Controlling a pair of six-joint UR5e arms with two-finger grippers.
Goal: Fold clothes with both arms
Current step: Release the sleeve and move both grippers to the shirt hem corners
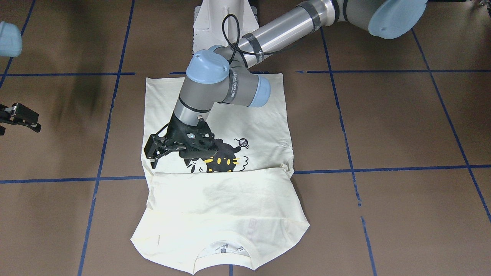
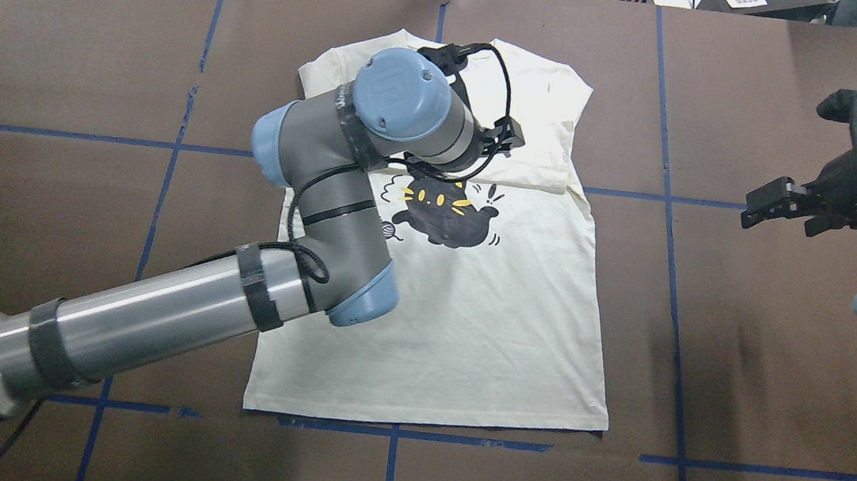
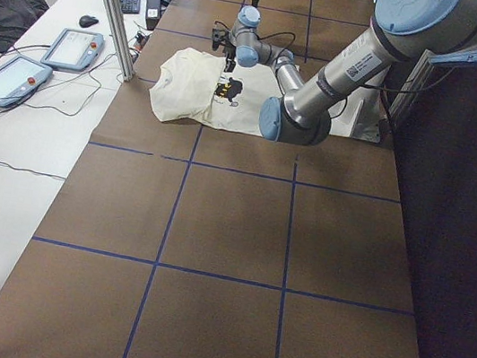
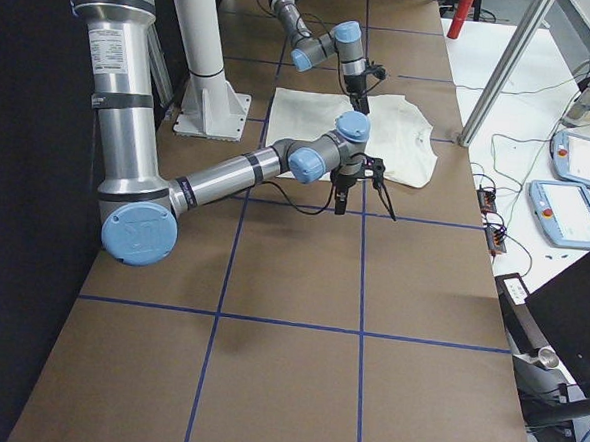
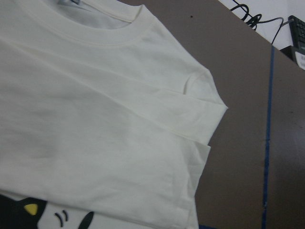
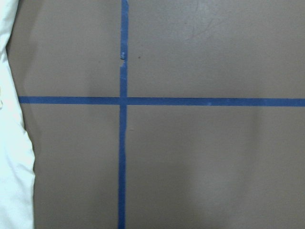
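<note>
We see the cream shirt [image 1: 230,199] lying mid-frame on the desk [image 1: 402,126], sleeves folded across. The left pincer [image 1: 151,158] hangs spread above it, and the right pincer [image 2: 778,209] is spread at the overhead view's right edge.

The label [image 1: 233,87] on the left arm [image 1: 285,27] is illegible.

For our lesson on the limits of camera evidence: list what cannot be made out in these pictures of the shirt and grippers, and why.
1. The cat print: front-facing view, partly covered by the left gripper and the folded band of the shirt.
2. The left gripper's fingertips: overhead view, hidden under its own wrist.
3. The right gripper: front-facing view, cut off by the left edge.
4. The neck label: front-facing view, text too small.
</note>
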